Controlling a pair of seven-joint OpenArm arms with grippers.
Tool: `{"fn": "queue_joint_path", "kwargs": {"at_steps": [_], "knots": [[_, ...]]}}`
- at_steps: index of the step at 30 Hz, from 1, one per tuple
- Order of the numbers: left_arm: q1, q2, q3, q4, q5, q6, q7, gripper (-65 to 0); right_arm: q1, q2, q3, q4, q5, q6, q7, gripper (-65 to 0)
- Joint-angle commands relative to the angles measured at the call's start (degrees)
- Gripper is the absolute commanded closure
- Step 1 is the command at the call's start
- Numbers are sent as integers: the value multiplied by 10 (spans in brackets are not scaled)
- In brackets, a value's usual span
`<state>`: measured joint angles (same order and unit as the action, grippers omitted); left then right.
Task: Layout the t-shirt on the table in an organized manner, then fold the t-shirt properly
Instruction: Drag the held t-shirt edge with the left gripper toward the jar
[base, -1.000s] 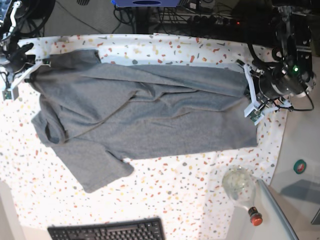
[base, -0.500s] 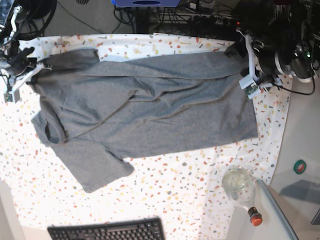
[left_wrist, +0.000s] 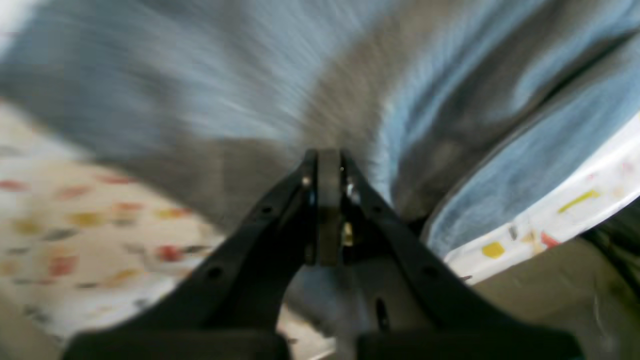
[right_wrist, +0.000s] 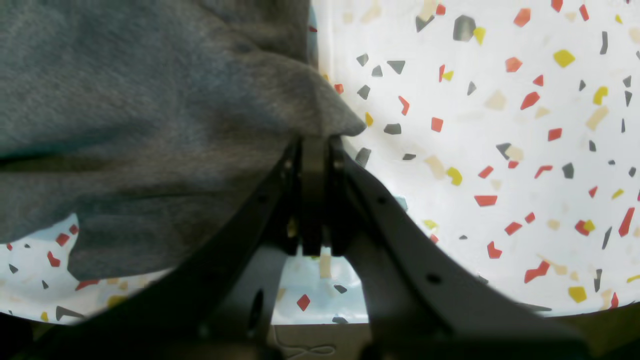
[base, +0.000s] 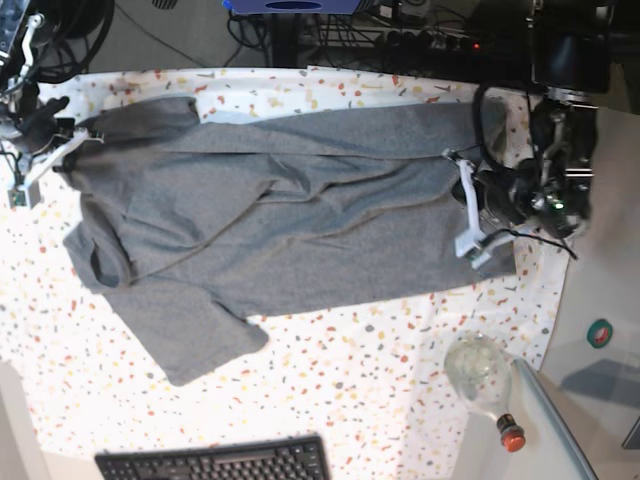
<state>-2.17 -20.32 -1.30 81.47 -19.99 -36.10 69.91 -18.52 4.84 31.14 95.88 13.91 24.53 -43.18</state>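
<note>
Swung inward and lower over the t-shirt (base: 300, 220) since before: left gripper (base: 462, 212) clenched on grey cloth, right gripper (base: 62, 140) pinching its far corner, garment spread rumpled across the table (base: 350, 370)

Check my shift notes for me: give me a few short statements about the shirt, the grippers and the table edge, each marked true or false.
1. Both grippers are shut on the t-shirt. True: the left gripper and the right gripper each pinch grey fabric.
2. The t-shirt is folded into a neat rectangle. False: it lies spread and wrinkled on the table, with one sleeve sticking out.
3. A keyboard sits at the near table edge. True.
4. The bottle stands upright on the shirt. False: it lies on its side, off the shirt.
</note>
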Motion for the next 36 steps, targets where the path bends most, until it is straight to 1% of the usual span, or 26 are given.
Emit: {"fn": "queue_joint_path", "kwargs": {"at_steps": [1,4,5,8,11,13,14,16,20,25,27,28,29,32,34,36], "knots": [[-19,-9,7,-10,26,-1,-2,0,3,7,3,10,4,-1,10,0],[-38,1,49,-63,104,-1,-4,0,3,7,5,10,4,-1,10,0],[-43,6,63,-84,127,-1,-18,0,3,7,6,10,4,-1,10,0],[-62,23,69,-156,183,-1,-89,0,3,7,3,9,4,-1,10,0],[-100,47,67,-236,213,-1,-135,0,20,7,2,-19,4,-1,15,0],[-137,69,61,-286,221,0,-163,0,52,12,4,-61,4,-1,12,0],[-155,81,61,-310,221,0,-178,0,61,21,3,-77,4,-1,12,0],[-196,98,61,-360,221,4,-205,0,78,28,2,-105,4,-1,11,0],[-266,132,68,-461,221,55,-261,0,93,28,2,-122,4,-1,11,0],[-315,152,69,-561,222,88,-336,0,92,26,4,-123,6,-1,11,0],[-333,161,68,-578,222,109,-365,0,99,26,3,-121,8,-1,15,0],[-336,171,68,-576,221,119,-370,0,100,26,3,-118,7,-1,15,0],[-336,173,63,-573,219,125,-368,0,100,27,5,-116,5,-1,12,0],[-339,173,60,-554,216,126,-364,0,100,26,3,-104,6,-1,11,0],[-322,173,59,-511,216,126,-337,0,96,27,5,-104,6,-1,11,0],[-296,173,59,-433,215,126,-300,0,93,28,5,-101,6,-1,11,0]]}}
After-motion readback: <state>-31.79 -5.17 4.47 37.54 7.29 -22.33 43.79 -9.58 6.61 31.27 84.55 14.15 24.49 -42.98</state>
